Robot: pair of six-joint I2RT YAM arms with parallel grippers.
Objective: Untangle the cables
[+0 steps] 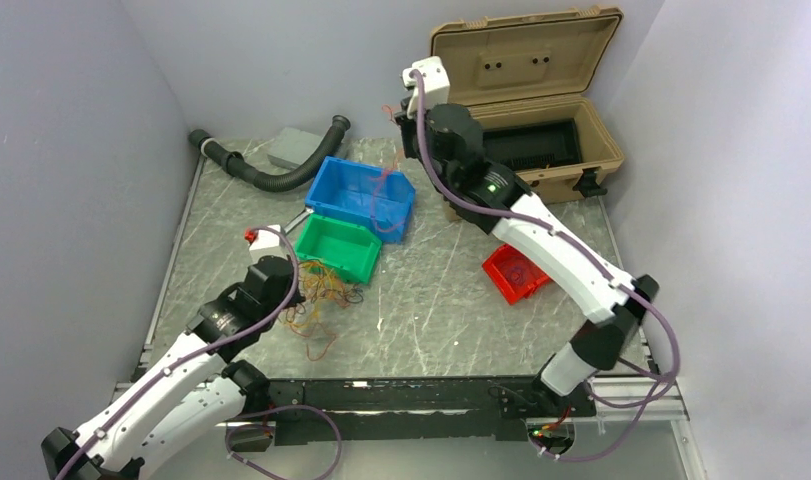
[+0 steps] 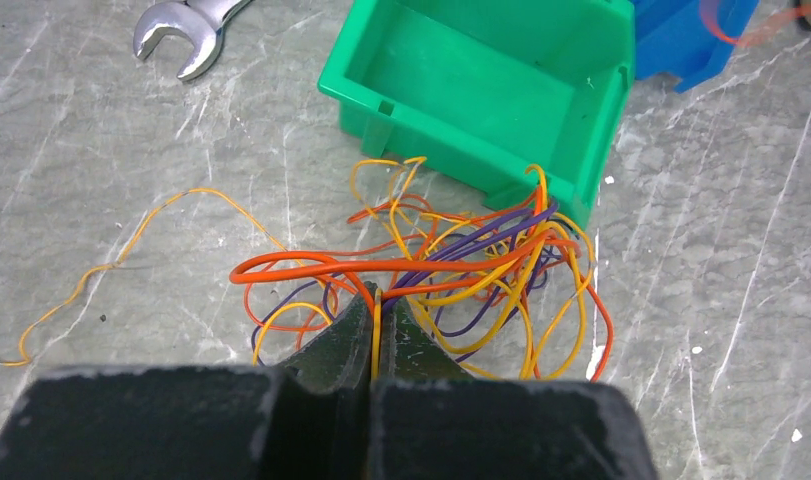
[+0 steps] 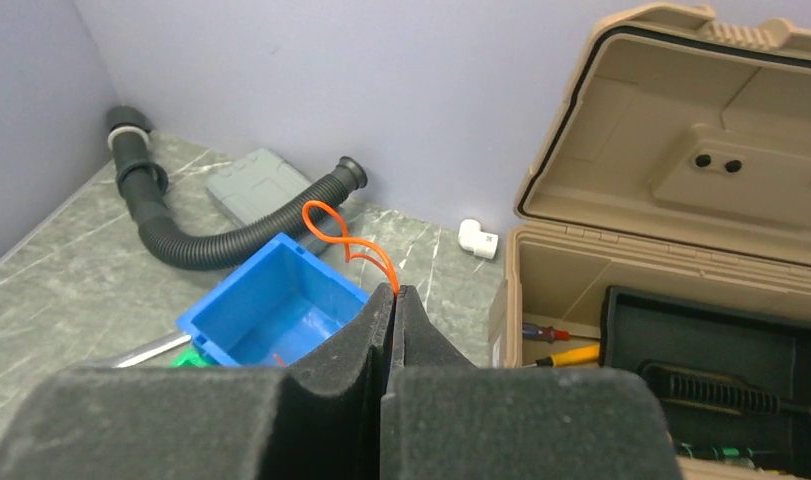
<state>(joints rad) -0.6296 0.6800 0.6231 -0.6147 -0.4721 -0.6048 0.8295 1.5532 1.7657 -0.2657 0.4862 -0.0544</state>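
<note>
- The cables are thin orange, yellow and purple wires. They are looped into a loose tangle on the table, right beside the front of the green bin.
- One loose yellow strand trails off from the tangle across the table.
- The left gripper is pinched tight on a yellow wire at the tangle's near edge.
- The right gripper is raised above the blue bin. It is closed on an orange wire that curls up past its tips.
- The green bin shows a bare floor, while a bit of red wire hangs over the blue bin.
- The red bin sits by the right arm; what it holds is unclear.
- The tan case stands open, with a black tray and small tools inside.
</note>
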